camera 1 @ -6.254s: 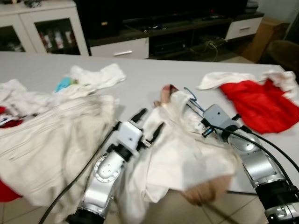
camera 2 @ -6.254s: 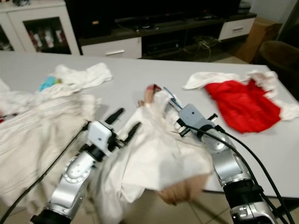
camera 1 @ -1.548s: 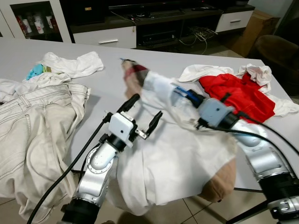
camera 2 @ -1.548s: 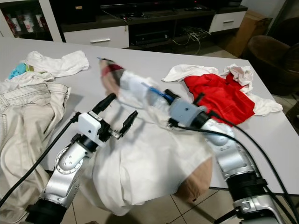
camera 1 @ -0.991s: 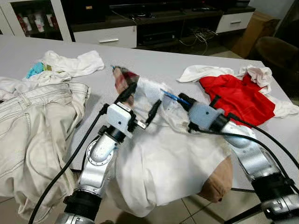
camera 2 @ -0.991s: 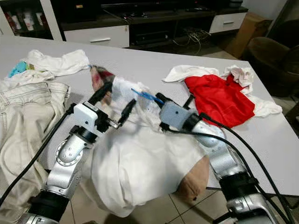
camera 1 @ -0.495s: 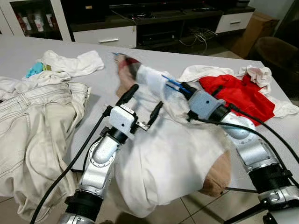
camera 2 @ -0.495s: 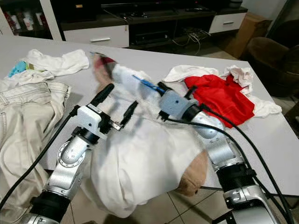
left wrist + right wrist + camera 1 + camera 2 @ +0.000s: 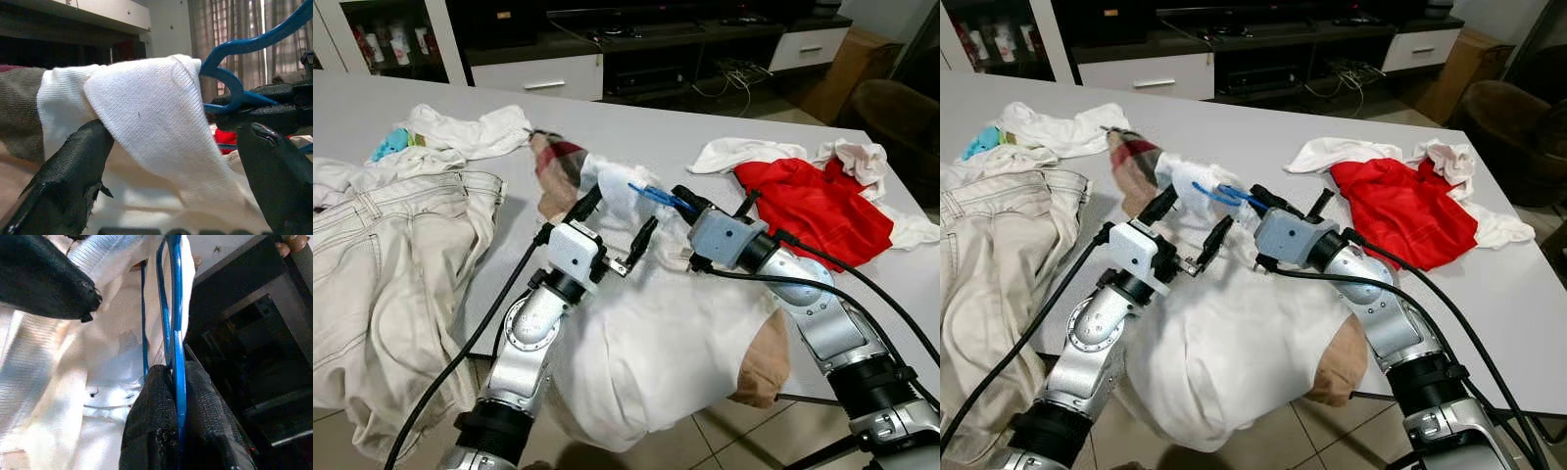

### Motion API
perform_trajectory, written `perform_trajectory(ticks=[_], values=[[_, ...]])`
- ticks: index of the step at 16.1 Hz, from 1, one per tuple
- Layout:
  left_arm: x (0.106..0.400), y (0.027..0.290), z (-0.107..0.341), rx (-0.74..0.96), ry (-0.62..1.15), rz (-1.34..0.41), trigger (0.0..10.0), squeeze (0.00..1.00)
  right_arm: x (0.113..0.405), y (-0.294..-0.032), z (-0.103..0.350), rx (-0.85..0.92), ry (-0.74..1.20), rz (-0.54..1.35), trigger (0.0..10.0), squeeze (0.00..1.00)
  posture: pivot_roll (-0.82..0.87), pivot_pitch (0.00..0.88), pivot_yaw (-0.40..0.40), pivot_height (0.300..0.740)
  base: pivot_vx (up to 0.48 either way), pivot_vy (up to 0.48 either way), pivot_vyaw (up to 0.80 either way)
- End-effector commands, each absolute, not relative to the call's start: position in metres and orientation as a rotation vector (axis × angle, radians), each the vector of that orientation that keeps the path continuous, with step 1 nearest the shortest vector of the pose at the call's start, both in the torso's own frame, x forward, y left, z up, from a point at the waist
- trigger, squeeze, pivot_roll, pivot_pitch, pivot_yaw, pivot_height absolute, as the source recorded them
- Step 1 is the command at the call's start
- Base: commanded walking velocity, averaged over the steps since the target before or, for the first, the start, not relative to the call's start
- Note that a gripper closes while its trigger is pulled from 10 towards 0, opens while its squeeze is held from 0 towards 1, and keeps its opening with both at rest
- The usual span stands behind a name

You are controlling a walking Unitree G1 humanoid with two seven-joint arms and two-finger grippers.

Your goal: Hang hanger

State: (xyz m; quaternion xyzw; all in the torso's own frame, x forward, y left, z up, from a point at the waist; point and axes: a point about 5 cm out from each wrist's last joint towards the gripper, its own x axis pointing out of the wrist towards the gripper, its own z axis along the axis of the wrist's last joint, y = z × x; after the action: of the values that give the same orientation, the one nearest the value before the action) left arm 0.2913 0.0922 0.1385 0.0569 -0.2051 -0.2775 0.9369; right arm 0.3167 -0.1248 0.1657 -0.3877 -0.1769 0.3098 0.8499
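Seemingly one hanger (image 9: 658, 195), two grippers.

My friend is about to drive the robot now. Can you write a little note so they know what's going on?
Right end effector: shut on the thin blue plastic hanger, held above the grey table.
Left end effector: open, its fingers either side of the white ribbed collar beside the hanger hook, not gripping.
White shirt with tan sleeves: draped over the table's front edge, one sleeve hanging off. The hanger sits in its neck opening.
Nearby: beige trousers on the robot's left, a red and white garment on its right.
Done: hanger picked up and at the collar.
Left: seat the shirt on the hanger, then hang it.
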Motion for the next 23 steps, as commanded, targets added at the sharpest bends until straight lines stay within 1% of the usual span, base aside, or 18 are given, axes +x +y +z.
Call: perform_trajectory(ticks=[1, 8, 9, 11, 12, 13, 14, 18, 23], values=[[0.291, 0.087, 0.14, 0.124, -0.417, -0.588, 10.0, 0.0, 0.317, -0.124, 0.173, -0.817, -0.402, 0.637, 0.0, 0.0, -0.03, 0.0, -0.036, 0.74, 0.0, 0.0, 0.0], [0.297, 0.093, 0.137, 0.156, -0.379, -0.54, 10.0, 0.0, 0.309, -0.117, 0.18, -0.783, -0.474, 0.666, 0.0, 0.0, -0.02, 0.0, -0.036, 0.74, 0.0, 0.0, 0.0], [0.297, 0.094, 0.138, 0.156, -0.381, -0.53, 8.4, 0.0, 0.308, -0.116, 0.18, -0.775, -0.481, 0.667, 0.0, 0.0, -0.02, 0.0, -0.036, 0.74, 0.0, 0.0, 0.0], [0.298, 0.094, 0.138, 0.155, -0.384, -0.522, 1.4, 0.0, 0.304, -0.114, 0.18, -0.774, -0.492, 0.683, 0.0, 0.0, -0.03, 0.0, -0.037, 0.74, 0.0, 0.0, 0.0], [0.298, 0.094, 0.139, 0.154, -0.388, -0.517, 1.1, 0.0, 0.302, -0.113, 0.177, -0.777, -0.489, 0.692, 0.0, 0.0, -0.03, 0.0, -0.04, 0.74, 0.0, 0.0, 0.0], [0.298, 0.094, 0.14, 0.153, -0.39, -0.515, 1.1, 0.0, 0.301, -0.113, 0.176, -0.779, -0.485, 0.696, 0.0, 0.0, -0.03, 0.0, -0.04, 0.74, 0.0, 0.0, 0.0], [0.298, 0.094, 0.14, 0.151, -0.394, -0.51, 0.0, 0.0, 0.299, -0.113, 0.172, -0.79, -0.471, 0.707, 0.0, 0.0, -0.03, 0.0, -0.043, 0.74, 0.0, 0.0, 0.0], [0.296, 0.094, 0.141, 0.144, -0.407, -0.503, 0.0, 0.0, 0.299, -0.116, 0.167, -0.796, -0.432, 0.709, 0.0, 0.0, -0.02, 0.0, -0.045, 0.74, 0.0, 0.0, 0.0], [0.293, 0.094, 0.143, 0.145, -0.437, -0.529, 0.0, 0.0, 0.305, -0.13, 0.158, -0.839, -0.343, 0.671, 0.0, 0.0, -0.02, 0.0, -0.044, 0.74, 0.0, 0.0, 0.0]])
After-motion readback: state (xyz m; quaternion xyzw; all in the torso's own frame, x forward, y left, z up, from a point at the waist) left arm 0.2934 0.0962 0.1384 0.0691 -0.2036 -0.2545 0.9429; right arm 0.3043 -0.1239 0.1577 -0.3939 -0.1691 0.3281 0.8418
